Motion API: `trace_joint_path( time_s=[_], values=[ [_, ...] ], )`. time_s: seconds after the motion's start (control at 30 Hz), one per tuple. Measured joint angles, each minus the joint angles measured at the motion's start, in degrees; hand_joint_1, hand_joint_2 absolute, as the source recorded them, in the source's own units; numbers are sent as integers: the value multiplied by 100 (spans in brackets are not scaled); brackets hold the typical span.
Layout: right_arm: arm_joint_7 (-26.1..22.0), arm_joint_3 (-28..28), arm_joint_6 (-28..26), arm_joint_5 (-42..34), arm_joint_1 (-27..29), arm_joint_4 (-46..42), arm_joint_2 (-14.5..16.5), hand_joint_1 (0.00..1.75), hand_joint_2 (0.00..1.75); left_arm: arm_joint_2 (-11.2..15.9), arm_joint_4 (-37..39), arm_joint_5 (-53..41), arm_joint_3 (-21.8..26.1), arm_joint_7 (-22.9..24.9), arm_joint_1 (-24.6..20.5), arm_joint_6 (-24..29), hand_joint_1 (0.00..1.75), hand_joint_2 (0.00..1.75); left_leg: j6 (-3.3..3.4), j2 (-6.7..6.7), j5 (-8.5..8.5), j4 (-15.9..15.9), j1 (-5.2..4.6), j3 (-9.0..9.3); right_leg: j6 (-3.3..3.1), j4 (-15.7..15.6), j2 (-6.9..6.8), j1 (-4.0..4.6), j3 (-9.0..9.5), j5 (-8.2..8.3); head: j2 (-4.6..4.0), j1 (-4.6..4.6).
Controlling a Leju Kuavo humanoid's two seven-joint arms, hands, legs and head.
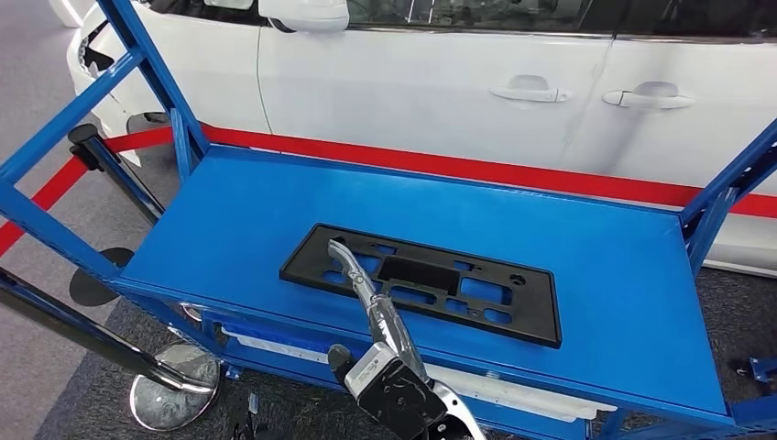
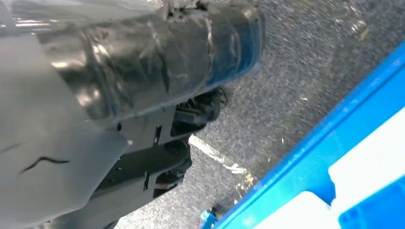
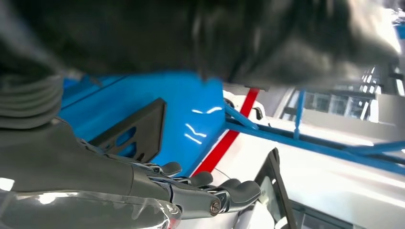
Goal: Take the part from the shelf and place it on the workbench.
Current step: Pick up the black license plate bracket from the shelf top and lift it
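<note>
A flat black plastic part [image 1: 431, 284] with several cut-outs lies on the blue shelf top [image 1: 605, 247], near its front middle. My right hand [image 1: 362, 280] reaches in from below, and its outstretched fingers lie over the left portion of the part. The right wrist view shows these fingers [image 3: 210, 188] straight and holding nothing, with the part [image 3: 138, 126] beyond them on the blue surface. My left hand [image 2: 143, 71] hangs low beside the shelf, over grey carpet. Its grey cover and taped thumb hide its fingers.
A white car [image 1: 440, 82] stands right behind the shelf, with a red barrier belt [image 1: 458, 167] between them. Blue frame posts [image 1: 147, 55] rise at the shelf's left and right ends. A chrome stanchion base [image 1: 174, 385] sits on the floor at front left.
</note>
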Motion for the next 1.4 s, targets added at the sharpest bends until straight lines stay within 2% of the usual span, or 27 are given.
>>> trace_joint_path(
  time_s=[0.03,0.07,0.1,0.13,0.2,0.27,0.33,0.4,0.43,0.47,0.53,0.57,0.6,0.63,0.7,0.77,0.83,0.9,0.97,1.07,1.1,1.13,1.17,1.2,1.27,1.3,1.4],
  values=[
    [-1,0,0,1,-1,13,6,0,0,-4,0,-1,0,0,0,0,0,0,-10,0,-243,379,0,-104,-21,1,-8,14,-66,48,0,-14],
    [-1,0,0,1,-1,27,7,0,0,-7,0,-1,0,0,1,0,0,0,-12,0,-392,694,-1,-166,-32,3,-16,32,-132,95,0,-17],
    [-1,0,0,1,0,43,7,0,0,-8,0,-1,0,0,2,0,0,0,-2,0,-425,850,-5,-146,-38,6,-21,51,-195,142,0,-17],
    [-1,0,0,1,0,61,7,0,0,-10,0,-1,0,0,2,0,0,0,20,0,-354,799,-13,-23,-41,8,-22,66,-256,187,0,-17],
    [-1,0,0,1,-3,82,8,0,0,-12,0,-1,0,0,-4,0,0,0,97,-3,-99,125,-53,520,-36,10,-19,83,-351,273,0,-17],
    [-1,0,0,1,-8,89,19,0,0,-12,1,-1,0,-2,-21,0,0,0,173,-8,-16,-655,-111,1051,-1,3,-18,89,-401,356,0,-15],
    [-1,0,0,2,-17,94,35,0,0,-11,2,-1,0,-4,-30,0,0,0,221,-12,-12,-944,-156,1181,57,-33,-24,79,-414,448,0,-26],
    [-1,0,-1,4,-21,108,41,0,0,-14,4,-2,0,-6,-29,1,0,0,276,6,118,-1019,-144,1126,114,-60,-20,71,-433,480,0,-34],
    [-1,0,-2,5,-23,116,42,0,0,-17,5,-2,0,-7,-32,1,0,0,310,20,195,-1063,-128,1100,140,3,-16,73,-469,374,0,-29],
    [-1,0,-4,5,-25,127,40,0,0,-22,7,-5,0,-7,-36,-1,0,0,348,35,276,-1103,-109,1058,165,177,-13,73,-533,164,0,-13],
    [0,0,-10,3,-29,154,40,0,0,-34,7,-18,0,-7,-39,-6,0,0,392,52,400,-1110,-103,925,212,825,-13,57,-713,-395,0,3],
    [0,0,-14,2,-28,171,40,0,0,-38,7,-26,0,-7,-38,-8,0,0,399,59,451,-1098,-101,845,236,1172,-14,43,-785,-577,0,6],
    [0,0,-19,-1,-27,189,40,0,0,-41,7,-33,0,-5,-36,-9,0,0,392,66,494,-1081,-98,764,260,1408,-14,24,-801,-625,0,6],
    [0,0,-24,-3,-27,210,40,0,0,-43,8,-39,0,-3,-35,-9,0,0,378,72,532,-1056,-92,680,286,1462,-16,1,-730,-546,0,6],
    [0,1,-31,-7,-34,256,40,0,0,-51,10,-45,0,10,-37,-8,0,0,335,75,579,-971,-72,513,341,1014,-22,-59,-324,-243,0,6],
    [1,2,-35,-8,-52,296,48,0,87,-57,13,-50,0,44,-39,-9,0,0,271,76,595,-863,-70,361,354,296,-19,-65,151,-188,0,5],
    [1,2,-51,-9,-59,324,56,0,175,-59,18,-51,0,83,-38,-25,0,0,191,78,638,-802,-71,271,303,-45,-7,-26,316,-291,0,5],
    [3,2,-70,-9,-51,359,57,0,175,-67,23,-45,0,114,-30,-40,0,0,122,78,682,-796,-47,230,222,-94,-3,-17,289,-277,0,6],
    [5,2,-79,-5,-52,395,58,0,175,-80,26,-37,0,149,-27,-43,0,0,74,74,532,-624,-24,132,144,-128,-14,-25,283,-229,0,-15],
    [70,10,-118,164,-80,446,63,0,175,-98,27,-62,-1,248,-22,-71,0,0,28,69,35,362,-13,-267,85,-138,-40,-8,278,-202,0,-45],
    [126,28,-150,308,-120,478,67,0,175,-103,28,-92,-5,299,-18,-97,0,0,23,69,-28,652,-12,-385,78,-135,-41,4,277,-205,0,-45],
    [194,55,-192,492,-190,528,79,0,175,-107,28,-131,-11,356,-15,-127,0,0,25,68,13,778,-12,-435,71,-127,-35,15,278,-209,0,-44],
    [257,90,-236,677,-296,606,110,0,175,-109,28,-172,-21,408,-14,-150,0,0,37,67,160,684,-13,-388,64,-117,-21,22,281,-218,0,-44],
    [321,128,-283,863,-428,714,164,0,175,-110,28,-216,-33,459,-18,-167,0,0,59,63,376,406,-16,-262,57,-101,-2,27,284,-235,0,-45],
    [420,195,-367,1173,-742,1019,327,0,175,-111,28,-299,-71,544,-33,-188,0,0,113,41,654,-190,-42,32,60,-68,34,36,271,-279,0,-41],
    [483,226,-400,1306,-895,1195,413,0,175,-113,28,-342,-99,580,-42,-197,0,0,133,29,703,-392,-63,133,74,-54,43,36,260,-292,0,-43],
    [724,314,-481,1737,-1314,1774,622,0,175,-121,29,-460,-197,673,-50,-231,0,0,163,16,685,-573,-104,218,136,-61,37,25,246,-291,0,-46]
  ],
)
